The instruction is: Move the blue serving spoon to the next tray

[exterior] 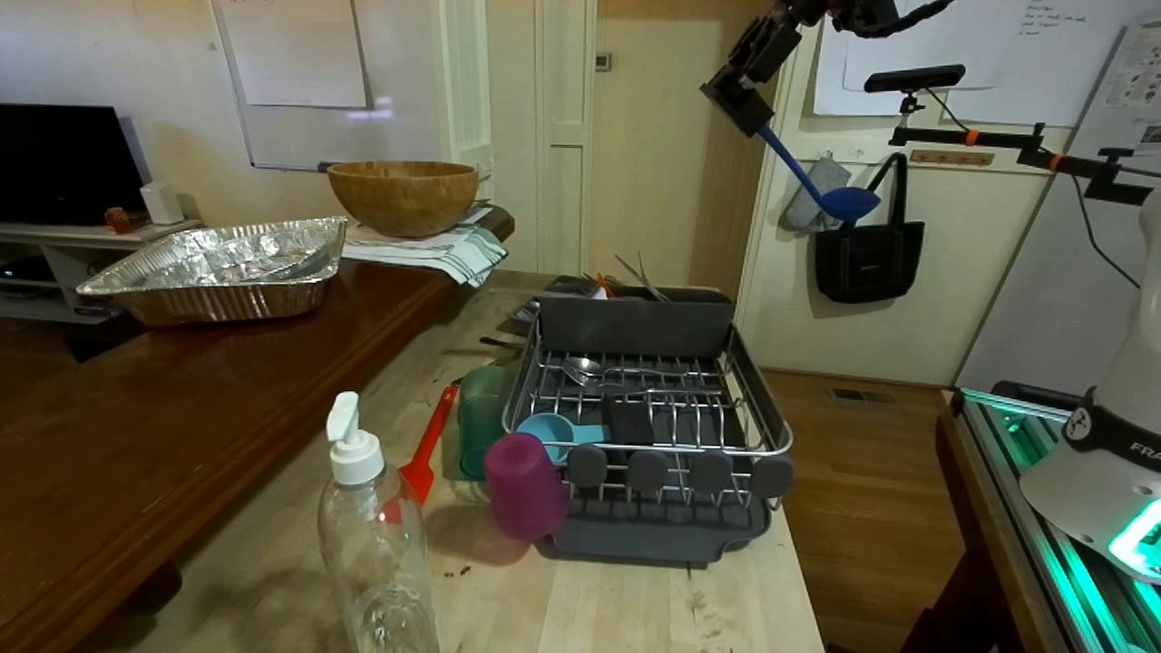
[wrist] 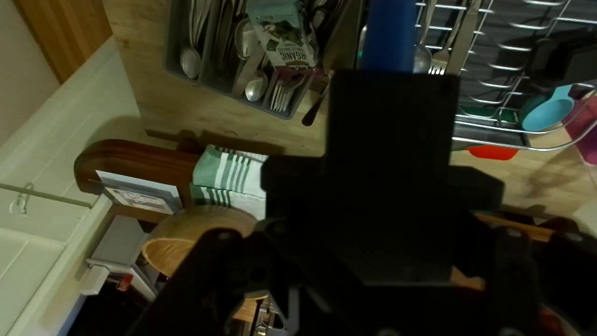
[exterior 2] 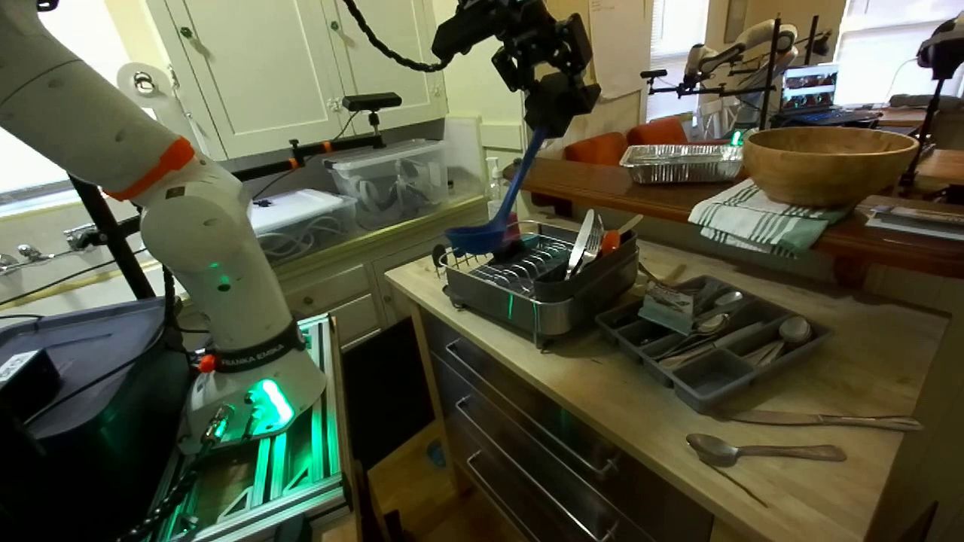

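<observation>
1. In the wrist view, the dark gripper (wrist: 392, 88) blocks much of the middle; the blue serving spoon (wrist: 389, 35) shows merely as a strip of handle, its bowl out of frame.
2. The fingertips hide the handle's upper end, which they grip.
3. From there the spoon slants down through the air, bowl lowest, higher than the dish rack (exterior: 653, 535).

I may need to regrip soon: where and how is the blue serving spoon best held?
Likely take the blue serving spoon high on its long, thin handle, coming from above, where the claw grips it: the handle slants upward, while its wide bowl hangs lowest.
</observation>
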Controlling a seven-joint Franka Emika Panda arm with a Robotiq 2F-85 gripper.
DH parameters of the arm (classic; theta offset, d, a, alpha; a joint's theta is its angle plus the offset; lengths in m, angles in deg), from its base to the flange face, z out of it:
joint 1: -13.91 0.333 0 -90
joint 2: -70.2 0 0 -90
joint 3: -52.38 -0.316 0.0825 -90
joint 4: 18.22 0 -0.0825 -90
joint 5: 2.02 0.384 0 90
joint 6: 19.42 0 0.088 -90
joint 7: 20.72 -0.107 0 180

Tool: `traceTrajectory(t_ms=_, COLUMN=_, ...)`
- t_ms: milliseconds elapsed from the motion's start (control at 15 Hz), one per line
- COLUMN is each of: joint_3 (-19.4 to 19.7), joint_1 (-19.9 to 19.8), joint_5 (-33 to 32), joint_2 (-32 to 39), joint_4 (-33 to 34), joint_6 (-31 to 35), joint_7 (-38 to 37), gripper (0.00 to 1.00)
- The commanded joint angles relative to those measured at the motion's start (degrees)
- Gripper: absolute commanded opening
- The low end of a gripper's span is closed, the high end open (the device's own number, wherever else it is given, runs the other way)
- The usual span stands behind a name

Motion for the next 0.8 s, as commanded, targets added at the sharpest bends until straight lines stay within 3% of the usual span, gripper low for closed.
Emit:
traceTrajectory(t_ms=0, joint_3=-0.93, joint_1=-0.79, joint_5=0.61, joint_2=0.13, joint_4=-0.12, joint_6=-0.14, joint_7=0.40, gripper=0.64)
traceTrajectory(t_ms=67, joint_3=-1.25, joint_1=-0.73, joint_5=0.57, joint_2=0.06, joint_4=-0.29, joint_6=-0.14, joint_7=0.36, gripper=0.64)
traceTrajectory(t_ms=133, joint_3=-1.56, joint_1=-0.68, joint_5=0.53, joint_2=0.07, joint_4=-0.34, joint_6=-0.14, joint_7=0.29, gripper=0.39)
traceTrajectory(t_ms=333, joint_3=-1.01, joint_1=-3.52, joint_5=0.68, joint_2=3.82, joint_4=3.56, joint_6=-1.02, joint_7=-5.74, gripper=0.39)
traceTrajectory(t_ms=467, joint_3=1.50, joint_1=-5.43, joint_5=1.16, joint_2=6.47, joint_4=7.48, joint_6=-2.75, joint_7=-7.33, gripper=0.39)
traceTrajectory(t_ms=733, joint_3=7.29, joint_1=-6.53, joint_5=5.03, joint_2=15.55, joint_4=18.28, joint_6=-8.40, joint_7=-4.98, gripper=0.39)
